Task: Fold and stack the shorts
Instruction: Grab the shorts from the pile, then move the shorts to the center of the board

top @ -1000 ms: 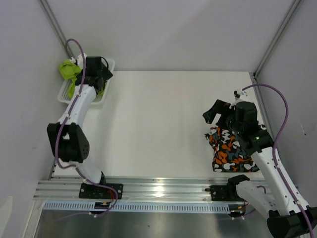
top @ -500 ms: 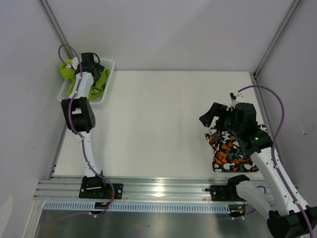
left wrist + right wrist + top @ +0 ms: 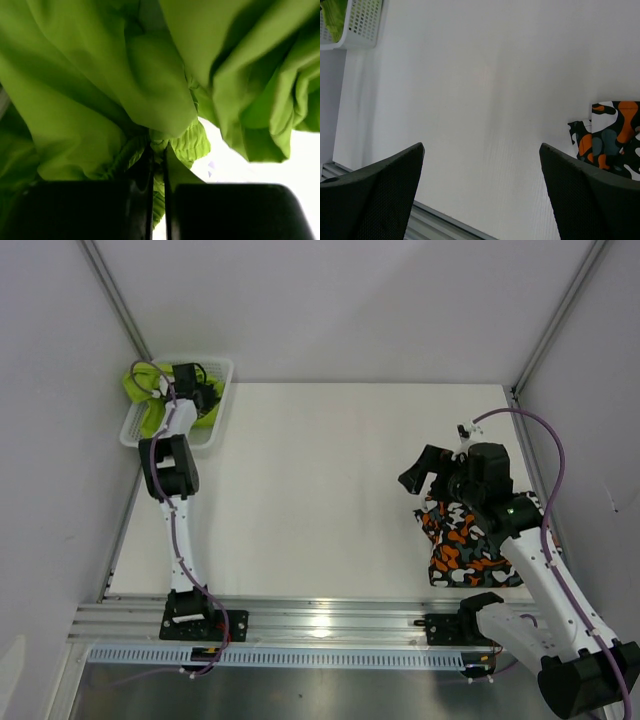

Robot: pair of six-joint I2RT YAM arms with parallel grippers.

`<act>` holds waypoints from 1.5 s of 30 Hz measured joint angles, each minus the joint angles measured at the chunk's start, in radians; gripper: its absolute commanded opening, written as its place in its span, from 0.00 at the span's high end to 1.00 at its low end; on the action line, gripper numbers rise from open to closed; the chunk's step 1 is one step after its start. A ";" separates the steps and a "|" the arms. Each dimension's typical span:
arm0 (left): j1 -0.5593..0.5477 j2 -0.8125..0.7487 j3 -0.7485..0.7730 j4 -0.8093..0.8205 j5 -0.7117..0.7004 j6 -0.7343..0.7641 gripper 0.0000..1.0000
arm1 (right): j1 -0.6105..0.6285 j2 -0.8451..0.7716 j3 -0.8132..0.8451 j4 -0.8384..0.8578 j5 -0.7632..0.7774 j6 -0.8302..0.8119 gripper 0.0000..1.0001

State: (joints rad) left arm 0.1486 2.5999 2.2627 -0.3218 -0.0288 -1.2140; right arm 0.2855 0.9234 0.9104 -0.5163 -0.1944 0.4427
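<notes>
The left claw (image 3: 157,165) is pinched shut on a fold of the lime green shorts (image 3: 100,75), bunched in the white mesh basket (image 3: 224,400) at the far left corner of the desk (image 3: 320,490). The right claw (image 3: 481,147) gapes wide and empty beside the camouflage shorts (image 3: 462,545), which look folded already. The green pair is not yet lifted out, folded or stacked.

White table (image 3: 330,490) enclosed by plain pale walls (image 3: 330,300).

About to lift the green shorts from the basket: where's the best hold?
The ribbed, gathered band of the green shorts, from above through the basket's open top; it bunches thick, and the left gripper is shut on it.
</notes>
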 measured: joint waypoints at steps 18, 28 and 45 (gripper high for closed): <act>0.005 -0.436 -0.252 0.104 -0.076 0.161 1.00 | 0.001 -0.010 -0.060 0.048 -0.052 0.018 0.01; -0.028 -0.780 -0.319 0.140 -0.125 0.276 1.00 | 0.016 -0.027 -0.060 0.050 -0.066 0.021 0.00; -0.589 -1.209 -0.164 0.343 -0.323 0.809 1.00 | 0.021 -0.065 -0.057 0.031 -0.054 0.028 0.01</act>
State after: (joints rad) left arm -0.4408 1.3911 2.0983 0.0212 -0.3515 -0.4046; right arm 0.3065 0.8581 0.8536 -0.4850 -0.2485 0.4706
